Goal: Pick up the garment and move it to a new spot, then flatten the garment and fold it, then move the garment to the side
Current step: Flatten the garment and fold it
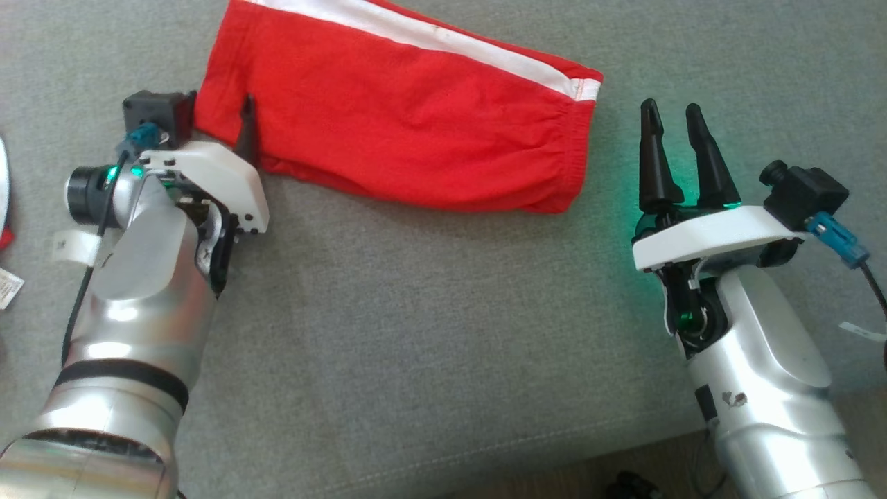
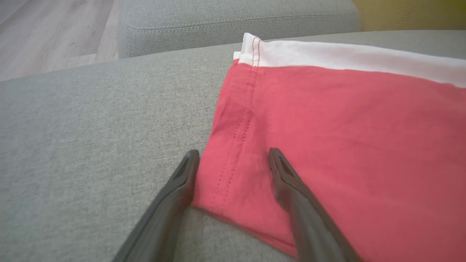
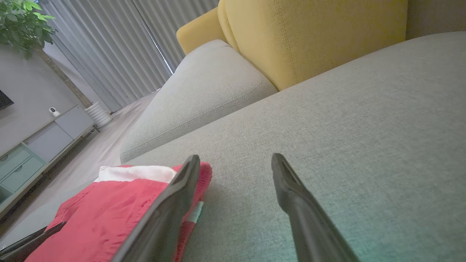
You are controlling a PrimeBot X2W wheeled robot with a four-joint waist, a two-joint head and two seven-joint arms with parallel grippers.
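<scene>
A red garment [image 1: 388, 118] with a white stripe lies folded and flat on the grey sofa cushion [image 1: 416, 312]. My left gripper [image 1: 222, 118] is open at the garment's near left corner. In the left wrist view its fingers [image 2: 233, 154] straddle that hemmed corner [image 2: 346, 145], one finger on the cloth and one beside it on the cushion. My right gripper [image 1: 671, 107] stands open just right of the garment's waistband end, holding nothing. In the right wrist view its fingers [image 3: 236, 157] point over bare cushion, with the garment [image 3: 109, 214] at the lower left.
A yellow backrest [image 3: 309, 36] rises behind the cushion, and a second grey cushion [image 3: 204, 91] adjoins it. Wood floor [image 2: 47, 32] lies beyond. The cushion's front edge [image 1: 485, 457] runs near the bottom. A white and red item [image 1: 3, 208] sits at the far left.
</scene>
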